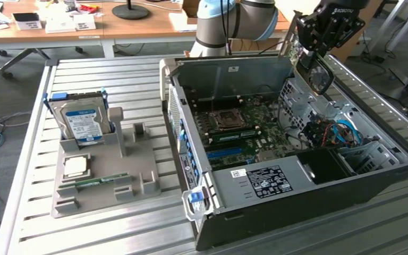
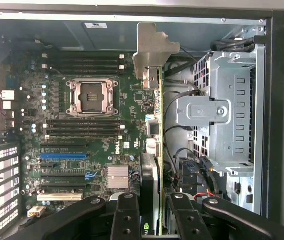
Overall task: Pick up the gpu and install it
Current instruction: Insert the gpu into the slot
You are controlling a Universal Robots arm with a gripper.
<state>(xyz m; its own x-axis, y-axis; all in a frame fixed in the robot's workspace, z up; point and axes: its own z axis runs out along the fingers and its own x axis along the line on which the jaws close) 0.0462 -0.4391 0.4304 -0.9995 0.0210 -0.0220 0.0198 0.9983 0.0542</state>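
1 hand (image 2: 154, 202) clamps the gpu (image 2: 151, 50) over the motherboard (image 2: 132, 102), drive cage (image 2: 226, 110) just beside.

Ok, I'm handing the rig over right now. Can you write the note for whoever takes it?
Tool: shut on the gpu, which is held edge-on with its silver bracket at the far end.
Where: the gpu hangs over the open computer case, above the motherboard and next to the drive cage.
Done: the gpu is picked up and brought to the case. The hard drive sits in the grey stand.
Left: the gpu is not yet seated in a slot.
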